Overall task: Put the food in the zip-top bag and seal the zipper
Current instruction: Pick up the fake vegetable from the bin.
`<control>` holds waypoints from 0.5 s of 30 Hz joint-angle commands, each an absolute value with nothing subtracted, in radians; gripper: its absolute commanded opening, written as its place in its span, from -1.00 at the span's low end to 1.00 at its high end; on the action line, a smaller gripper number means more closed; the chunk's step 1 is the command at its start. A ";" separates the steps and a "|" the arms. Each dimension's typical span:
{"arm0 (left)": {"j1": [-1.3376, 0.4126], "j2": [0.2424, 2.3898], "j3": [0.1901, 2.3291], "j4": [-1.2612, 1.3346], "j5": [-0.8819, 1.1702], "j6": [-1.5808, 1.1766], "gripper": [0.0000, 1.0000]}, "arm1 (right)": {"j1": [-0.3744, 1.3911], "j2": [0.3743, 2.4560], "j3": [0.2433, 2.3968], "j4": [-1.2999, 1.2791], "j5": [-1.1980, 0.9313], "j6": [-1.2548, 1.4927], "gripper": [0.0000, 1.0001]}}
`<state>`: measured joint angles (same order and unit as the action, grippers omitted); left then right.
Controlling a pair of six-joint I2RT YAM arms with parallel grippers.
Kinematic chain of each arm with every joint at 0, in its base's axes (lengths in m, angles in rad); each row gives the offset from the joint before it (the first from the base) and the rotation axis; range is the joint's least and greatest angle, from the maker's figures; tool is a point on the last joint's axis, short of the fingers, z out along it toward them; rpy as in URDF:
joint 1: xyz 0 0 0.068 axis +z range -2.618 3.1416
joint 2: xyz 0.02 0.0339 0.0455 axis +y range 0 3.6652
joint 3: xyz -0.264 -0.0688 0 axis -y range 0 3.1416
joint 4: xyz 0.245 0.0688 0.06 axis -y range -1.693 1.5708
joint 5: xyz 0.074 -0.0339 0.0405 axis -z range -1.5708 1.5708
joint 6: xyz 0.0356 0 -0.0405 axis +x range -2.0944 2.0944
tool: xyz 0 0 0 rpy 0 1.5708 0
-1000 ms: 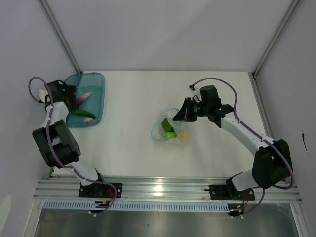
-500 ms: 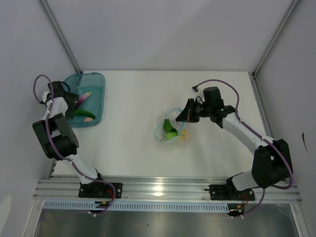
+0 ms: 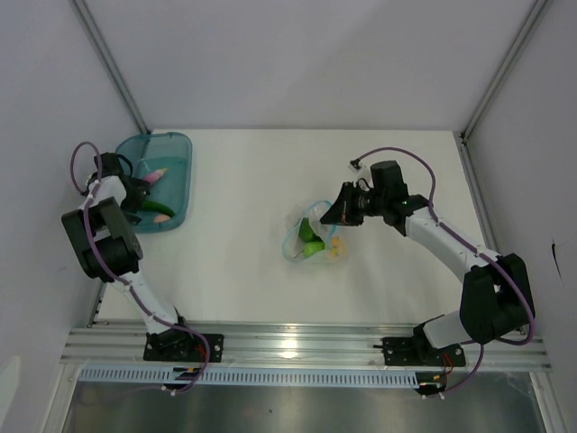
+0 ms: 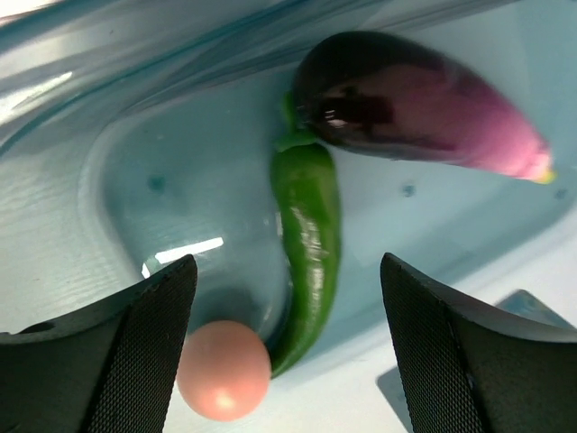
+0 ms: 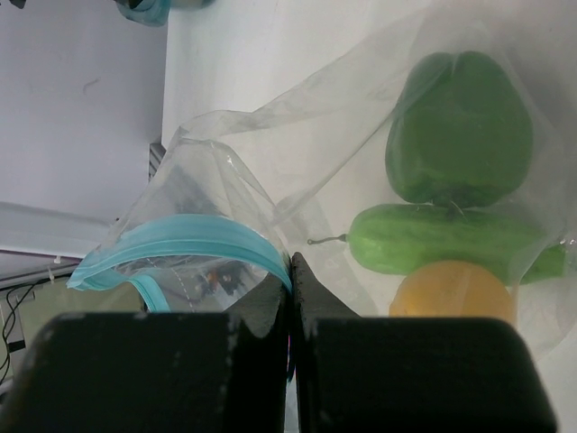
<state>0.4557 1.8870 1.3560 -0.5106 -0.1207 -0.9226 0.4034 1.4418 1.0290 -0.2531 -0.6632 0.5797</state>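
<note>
Table [image 3: 243,271] ctr: zip-top bag [image 5: 203,189] zipper [image 5: 180,230] clamped in right tool [image 5: 290,268].

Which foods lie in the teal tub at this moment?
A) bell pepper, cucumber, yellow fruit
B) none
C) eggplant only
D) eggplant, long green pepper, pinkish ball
D: the left wrist view shows the eggplant, the long green pepper and the pinkish ball lying in the teal tub; the bell pepper, cucumber and yellow fruit are in the zip-top bag.
</note>
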 commanded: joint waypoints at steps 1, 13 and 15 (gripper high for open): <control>0.466 1.910 1.396 -0.567 -0.135 -0.922 0.68 | 0.400 1.417 1.019 -0.216 -0.675 0.577 -1.00; 0.465 1.990 1.505 -0.670 -0.141 -0.957 0.70 | 0.399 1.430 1.003 -0.195 -0.676 0.583 -1.00; 0.465 2.009 1.532 -0.715 -0.158 -0.963 0.70 | 0.399 1.430 1.002 -0.195 -0.676 0.583 -1.00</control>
